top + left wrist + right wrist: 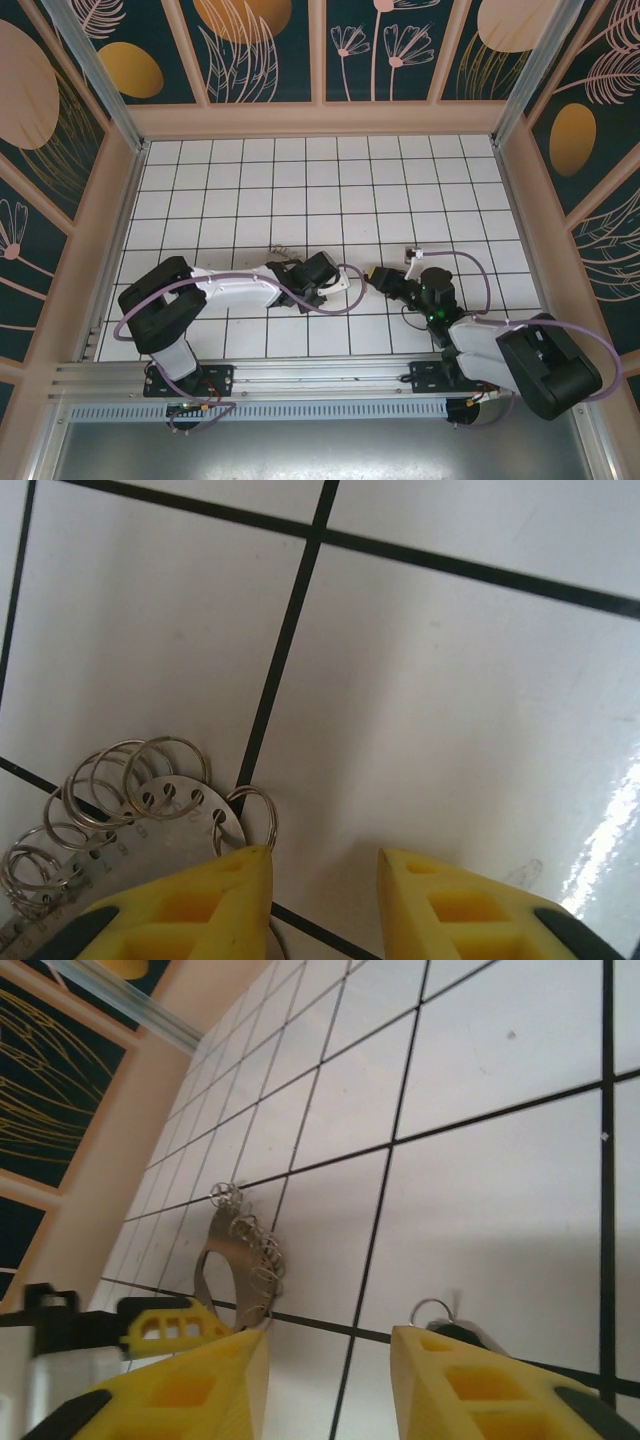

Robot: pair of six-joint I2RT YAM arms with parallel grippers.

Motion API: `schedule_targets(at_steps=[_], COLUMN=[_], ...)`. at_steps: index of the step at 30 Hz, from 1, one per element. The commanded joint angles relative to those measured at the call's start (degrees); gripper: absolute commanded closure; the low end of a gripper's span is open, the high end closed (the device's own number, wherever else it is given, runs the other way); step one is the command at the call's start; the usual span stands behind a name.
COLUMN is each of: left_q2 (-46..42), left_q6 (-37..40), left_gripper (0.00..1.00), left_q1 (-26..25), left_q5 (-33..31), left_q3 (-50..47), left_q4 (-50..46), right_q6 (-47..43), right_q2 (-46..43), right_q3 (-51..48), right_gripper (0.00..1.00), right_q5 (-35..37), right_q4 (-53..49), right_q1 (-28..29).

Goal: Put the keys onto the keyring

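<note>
Risked, likely, shoving the keyring (170, 815) along the counter (450, 680) instead of gripping it, with it lying at one fingertip of the left tool (325, 855), jaws apart and empty, and the key (455, 1330) loose just beside the right tool (330, 1335), likewise apart.

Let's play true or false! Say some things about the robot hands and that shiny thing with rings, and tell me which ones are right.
1. The floor has white tiles with dark lines. True.
2. The left hand is squeezed shut. False: its fingers are apart, with bare floor between them.
3. The keyring is a metal plate with many small wire rings on its edge. True.
4. The right hand has red fingers. False: they are yellow.
5. A small ring peeks out at the tip of one right-hand finger. True.
</note>
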Motion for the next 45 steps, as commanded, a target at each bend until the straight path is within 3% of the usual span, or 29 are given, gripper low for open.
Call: schedule_targets(at_steps=[1, 10, 17, 24, 34, 38, 41, 42, 45], left_q2=[2.0, 6.6, 7.7, 2.8, -15.9, -16.7, -12.8, -11.7, -10.2], left_q6=[1.8, 3.1, 2.8, 1.1, -4.1, -2.1, 0.4, 1.4, 4.3], left_gripper=[0.67, 0.77, 1.00, 1.00, 1.00, 1.00, 0.71, 0.66, 0.63], left_q1=[0.1, 0.0, 0.1, 0.1, 4.9, 5.4, 5.3, 5.1, 4.4], left_q5=[-1.9, -5.5, -7.8, -2.9, 11.0, 14.0, 13.4, 12.7, 10.9], left_q3=[-0.4, 1.0, 1.3, 0.6, -0.9, -1.1, 0.1, 0.3, -0.1], left_q4=[1.1, 3.2, 3.7, 4.9, 4.3, 0.8, -4.1, -5.4, -6.1], right_q6=[-0.9, -1.8, -1.9, -1.6, -2.3, -2.3, -2.1, -2.0, -1.7], right_q2=[-4.7, -16.0, -16.6, -18.1, -19.6, -18.7, -18.1, -18.1, -18.1], right_q3=[-5.9, -6.2, -6.2, -6.2, -6.0, -5.9, -5.9, -6.1, -6.7], right_gripper=[0.61, 0.60, 0.63, 0.65, 0.66, 0.62, 0.54, 0.49, 0.37], right_q5=[1.4, 2.2, 1.5, 1.1, 1.2, 0.5, 0.1, 0.0, 0.2], right_q4=[-3.3, -13.1, -13.4, -14.2, -15.0, -14.2, -13.7, -13.5, -13.1], right_q1=[-0.6, -2.2, -2.6, -2.8, -2.9, -2.9, -2.9, -2.9, -3.0])
